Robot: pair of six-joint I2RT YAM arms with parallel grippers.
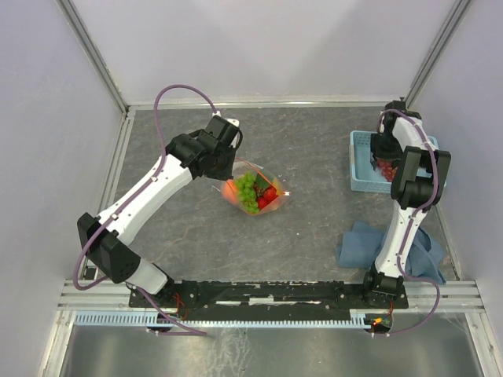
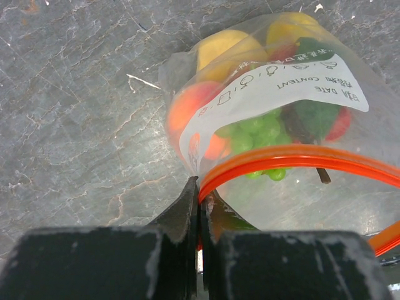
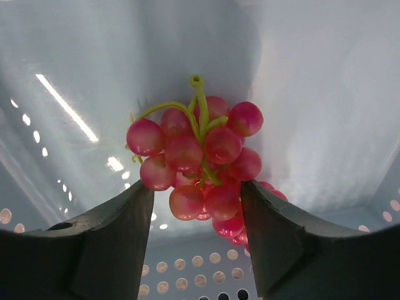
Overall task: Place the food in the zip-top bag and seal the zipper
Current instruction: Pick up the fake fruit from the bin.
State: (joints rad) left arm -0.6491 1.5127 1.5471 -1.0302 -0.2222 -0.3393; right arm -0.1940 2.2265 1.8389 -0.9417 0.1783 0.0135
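The clear zip-top bag (image 1: 255, 191) lies mid-table, mouth open, holding green grapes (image 2: 259, 131), an orange-red peach (image 2: 187, 106), yellow fruit (image 2: 225, 47) and something red. My left gripper (image 2: 200, 187) is shut on the corner of the bag's red-orange zipper strip (image 2: 300, 156); it shows in the top view (image 1: 228, 177) at the bag's left. My right gripper (image 3: 197, 194) is down inside the light-blue basket (image 1: 357, 169), open, its fingers either side of a bunch of red-purple grapes (image 3: 200, 150). The right finger touches the bunch; the left stands slightly off it.
The basket's perforated wall (image 3: 312, 94) is close to the right gripper on one side only. A crumpled blue cloth (image 1: 357, 245) lies near the right arm's base. Metal frame rails run along the table's far and side edges.
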